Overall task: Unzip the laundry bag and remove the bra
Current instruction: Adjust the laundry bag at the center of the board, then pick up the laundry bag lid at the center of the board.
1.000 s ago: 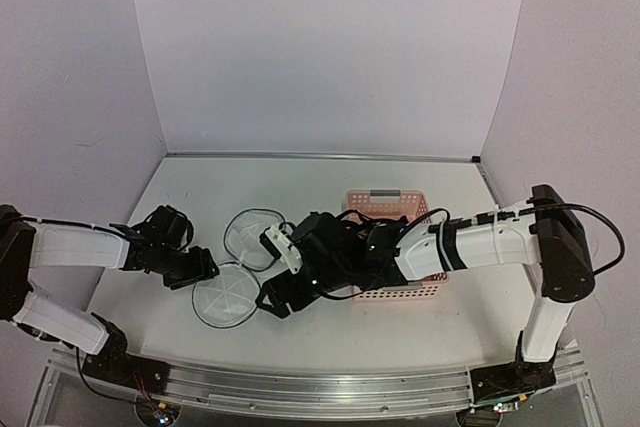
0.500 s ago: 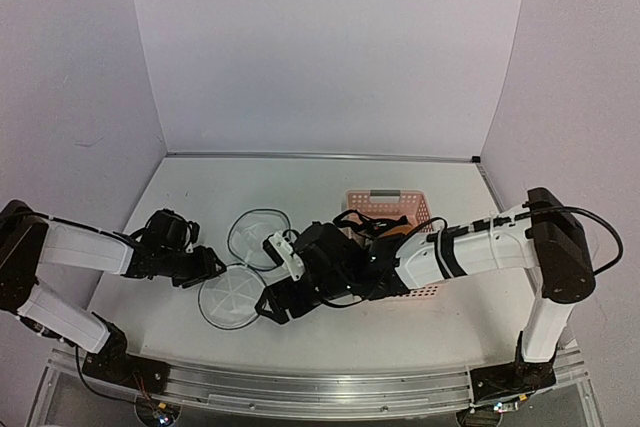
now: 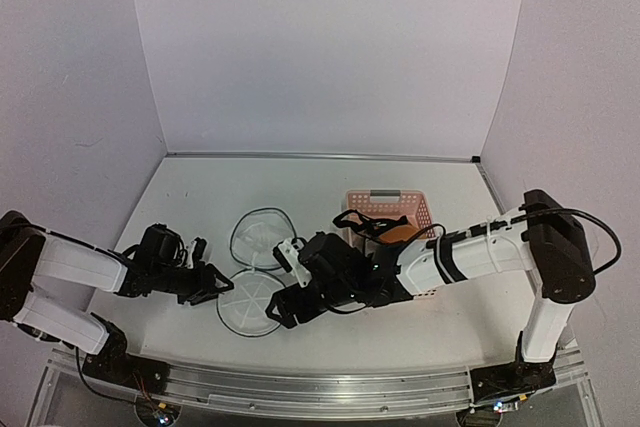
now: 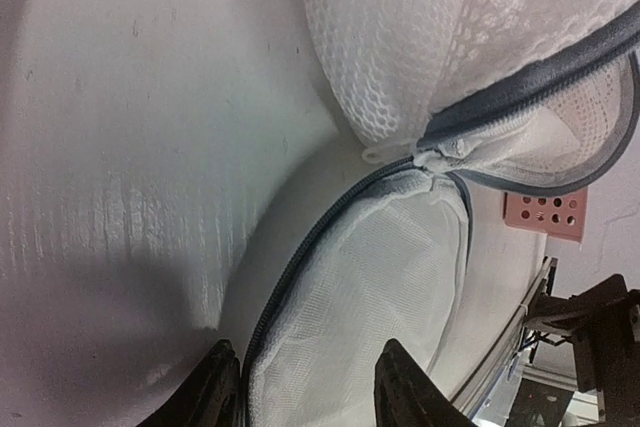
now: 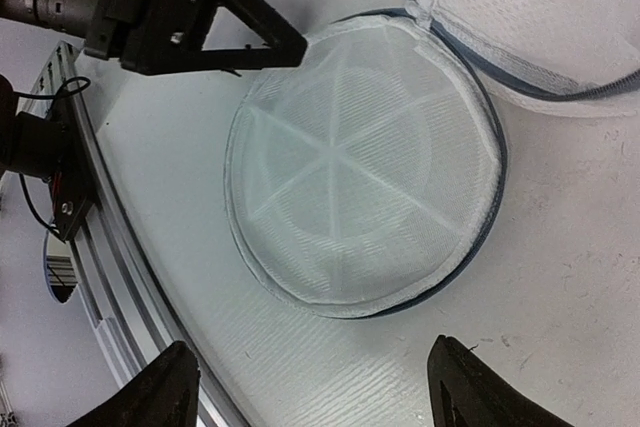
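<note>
The laundry bag lies unzipped on the table: its mesh body (image 3: 258, 235) is at the back and its round flat lid (image 3: 247, 305) is in front, joined by the dark zipper rim. My left gripper (image 3: 207, 283) is open at the lid's left edge; in the left wrist view (image 4: 305, 399) the lid's rim (image 4: 300, 267) runs between its fingers. My right gripper (image 3: 281, 308) is open and empty at the lid's right side, and hovers above the bare table beside the lid (image 5: 365, 172) in the right wrist view (image 5: 320, 387). The bra (image 3: 396, 233) lies in the pink basket (image 3: 415, 207), partly hidden by my right arm.
The pink basket stands right of centre under my right forearm; a corner shows in the left wrist view (image 4: 545, 212). The metal rail (image 3: 300, 387) runs along the table's near edge, close to the lid. The bag body also shows in both wrist views (image 4: 400, 37) (image 5: 540, 7).
The lid has slid right and nearer to the front edge. My left gripper has followed it right and lower. My right gripper has shifted a little right beside the lid.
</note>
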Controlling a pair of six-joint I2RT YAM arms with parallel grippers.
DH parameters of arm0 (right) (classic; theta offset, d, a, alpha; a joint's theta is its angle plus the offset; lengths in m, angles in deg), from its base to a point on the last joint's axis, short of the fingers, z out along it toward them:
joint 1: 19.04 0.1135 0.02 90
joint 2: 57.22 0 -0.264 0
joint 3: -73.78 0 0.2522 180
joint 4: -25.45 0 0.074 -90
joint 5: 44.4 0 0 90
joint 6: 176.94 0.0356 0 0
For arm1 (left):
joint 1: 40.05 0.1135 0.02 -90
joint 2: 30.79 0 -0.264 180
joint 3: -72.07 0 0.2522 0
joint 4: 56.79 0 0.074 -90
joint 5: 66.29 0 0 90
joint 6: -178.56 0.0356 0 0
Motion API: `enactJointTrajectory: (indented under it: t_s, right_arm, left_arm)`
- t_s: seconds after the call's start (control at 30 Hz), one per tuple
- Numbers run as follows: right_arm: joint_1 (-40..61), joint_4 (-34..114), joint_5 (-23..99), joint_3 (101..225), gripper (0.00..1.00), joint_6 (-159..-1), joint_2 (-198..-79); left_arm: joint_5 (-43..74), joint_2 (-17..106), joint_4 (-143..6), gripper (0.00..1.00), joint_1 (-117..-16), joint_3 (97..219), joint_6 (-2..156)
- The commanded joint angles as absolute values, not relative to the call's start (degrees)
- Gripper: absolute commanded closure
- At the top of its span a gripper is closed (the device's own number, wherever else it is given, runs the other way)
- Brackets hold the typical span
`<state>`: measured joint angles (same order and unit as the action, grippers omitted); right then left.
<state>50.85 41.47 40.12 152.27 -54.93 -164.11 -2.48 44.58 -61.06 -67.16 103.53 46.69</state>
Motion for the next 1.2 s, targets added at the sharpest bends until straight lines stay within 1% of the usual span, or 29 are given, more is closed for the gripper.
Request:
enactJointTrajectory:
  t_s: [0.0,0.4,0.73,0.97,1.17]
  right_arm:
    - [50.6,39.7,45.5,150.6,0.21,-52.2,-163.6]
    - [48.0,35.8,42.0,150.8,0.21,-46.2,-169.9]
    - [46.5,32.5,38.8,149.9,0.21,-43.8,-172.2]
    - [46.3,26.2,35.2,147.7,0.21,-43.0,-172.6]
    - [46.2,20.3,32.4,145.5,0.24,-42.0,-172.1]
  left_arm:
    - [-5.4,45.4,-63.3,0.53,-68.2,99.7,44.0]
    - [-5.7,48.8,-59.5,0.54,-70.0,98.8,42.8]
    - [-6.1,50.7,-56.8,0.56,-70.5,98.0,42.0]
    - [-6.7,51.2,-55.6,0.56,-70.5,97.3,41.9]
    - [-7.3,51.1,-54.4,0.56,-71.0,96.6,41.4]
